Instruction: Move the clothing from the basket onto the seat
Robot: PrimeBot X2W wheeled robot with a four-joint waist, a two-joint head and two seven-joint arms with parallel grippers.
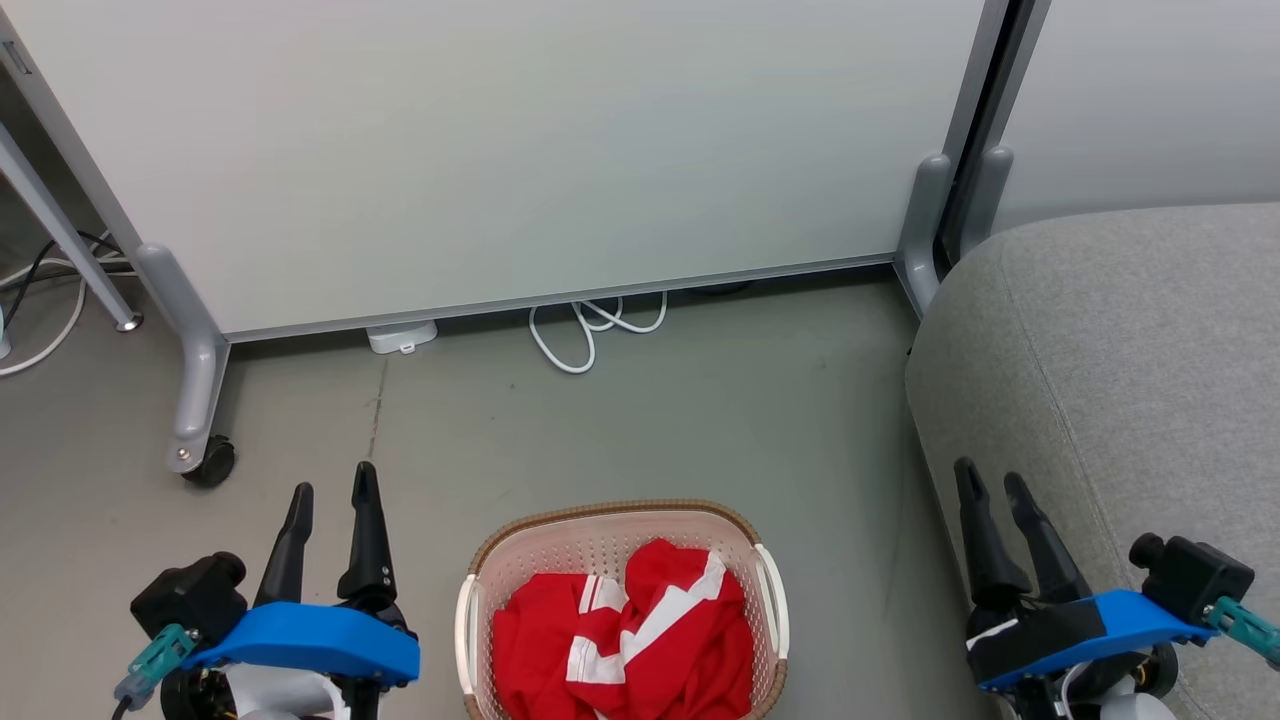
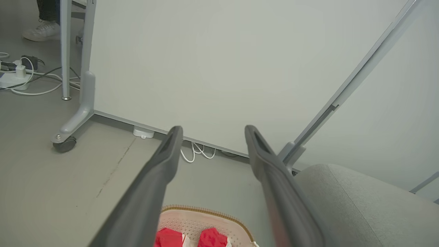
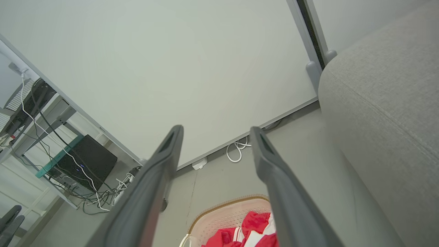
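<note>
Here, at the lower left of the head view, the left gripper (image 1: pixel 334 478) hangs over the grey floor (image 1: pixel 700 420), its two dark fingers parted with nothing between them. Just to its right stands the basket (image 1: pixel 610 512), cream-white and perforated, with a brown woven-look rim. Inside it lies the clothing (image 1: pixel 640 640): bright red thin fabric crumpled in a heap and crossed by white stripes. It touches neither gripper. Farther right, the right gripper (image 1: pixel 990 470) is likewise spread and empty, at the edge of the seat (image 1: pixel 1130 350), a grey upholstered cushion with a seam. The clothing sits between the two grippers, lower in that view than both pairs of fingertips.
</note>
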